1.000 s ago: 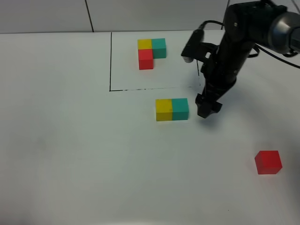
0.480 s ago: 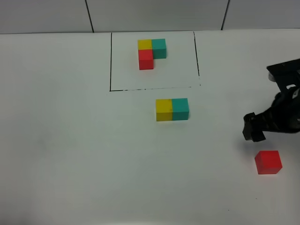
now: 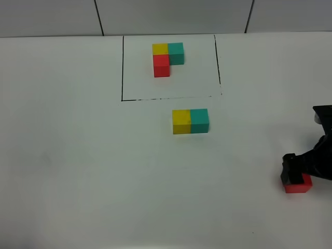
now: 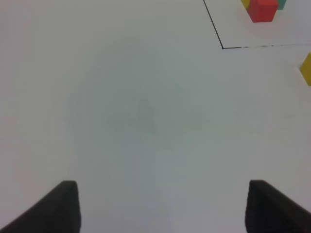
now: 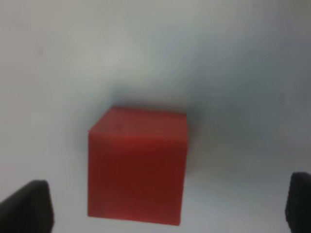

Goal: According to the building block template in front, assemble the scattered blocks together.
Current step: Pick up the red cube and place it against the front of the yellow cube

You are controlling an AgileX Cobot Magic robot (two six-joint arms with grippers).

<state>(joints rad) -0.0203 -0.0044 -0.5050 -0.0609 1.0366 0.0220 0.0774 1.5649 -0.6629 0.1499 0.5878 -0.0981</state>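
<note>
The building block template (image 3: 167, 58) is a joined yellow, teal and red L inside a thin black rectangle at the back. In front of it, the loose yellow cube (image 3: 181, 121) and teal cube (image 3: 199, 120) sit side by side, touching. The loose red cube (image 3: 299, 186) lies at the front right. My right gripper (image 3: 295, 173) hangs low over it, partly covering it. In the right wrist view the red cube (image 5: 137, 165) sits between the wide-apart fingers of the open right gripper (image 5: 163, 201), untouched. My left gripper (image 4: 165, 206) is open over bare table with nothing between its fingers.
The left wrist view catches the template's red cube (image 4: 263, 10), a corner of the black frame (image 4: 222, 47) and an edge of the loose yellow cube (image 4: 307, 69). The white table (image 3: 78, 155) runs to a grey tiled wall at the back.
My right arm has swung away from beside the teal cube to the front right and come down over the red cube. The cubes have not moved.
</note>
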